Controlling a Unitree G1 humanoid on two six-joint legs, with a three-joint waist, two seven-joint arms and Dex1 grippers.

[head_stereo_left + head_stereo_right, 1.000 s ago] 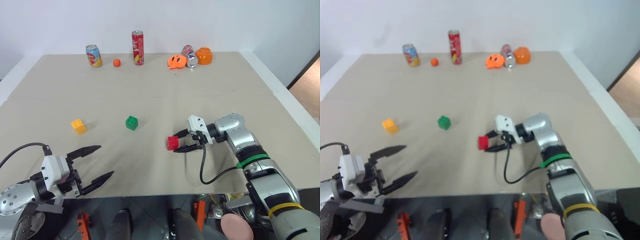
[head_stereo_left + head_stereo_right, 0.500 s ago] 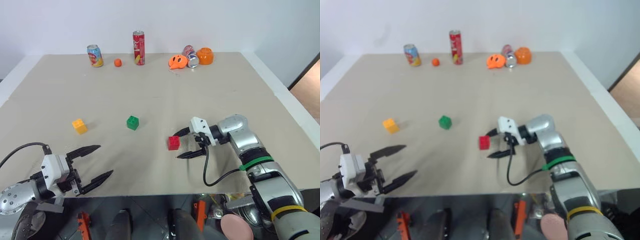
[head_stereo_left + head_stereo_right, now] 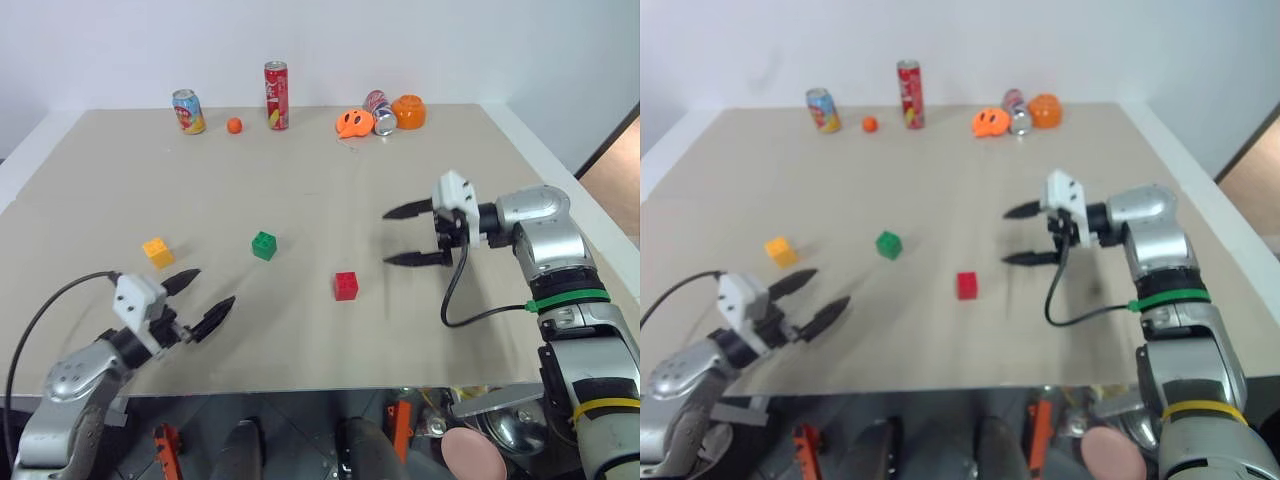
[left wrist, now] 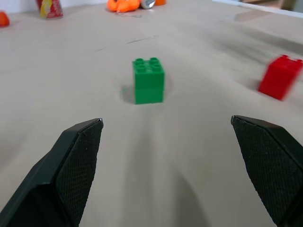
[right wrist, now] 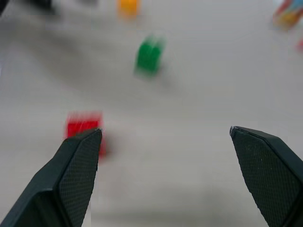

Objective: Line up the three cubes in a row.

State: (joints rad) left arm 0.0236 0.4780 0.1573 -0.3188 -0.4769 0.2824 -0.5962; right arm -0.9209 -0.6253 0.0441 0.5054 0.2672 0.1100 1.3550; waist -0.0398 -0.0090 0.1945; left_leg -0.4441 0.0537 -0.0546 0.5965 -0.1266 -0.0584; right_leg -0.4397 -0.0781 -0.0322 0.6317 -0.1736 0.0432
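Three studded cubes rest apart on the tan table (image 3: 300, 180): the yellow cube (image 3: 157, 251) at the left, the green cube (image 3: 264, 245) in the middle, the red cube (image 3: 346, 285) nearer the front edge. My right gripper (image 3: 402, 236) hangs open above the table, to the right of the red cube and clear of it, holding nothing. My left gripper (image 3: 203, 300) is open and empty near the front left edge, in front of the yellow cube. The left wrist view has the green cube (image 4: 149, 80) ahead between the fingers and the red cube (image 4: 280, 78) off to one side.
Along the far edge stand a short can (image 3: 187, 111), a small orange ball (image 3: 234, 125), a tall red can (image 3: 276, 96), a lying can (image 3: 381, 112) and two orange objects (image 3: 350, 123). A black cable (image 3: 470, 300) droops from my right wrist.
My right gripper opened, let go of the red cube, and rose up and to the right. The red cube stays on the table. My left gripper moved forward toward the cubes.
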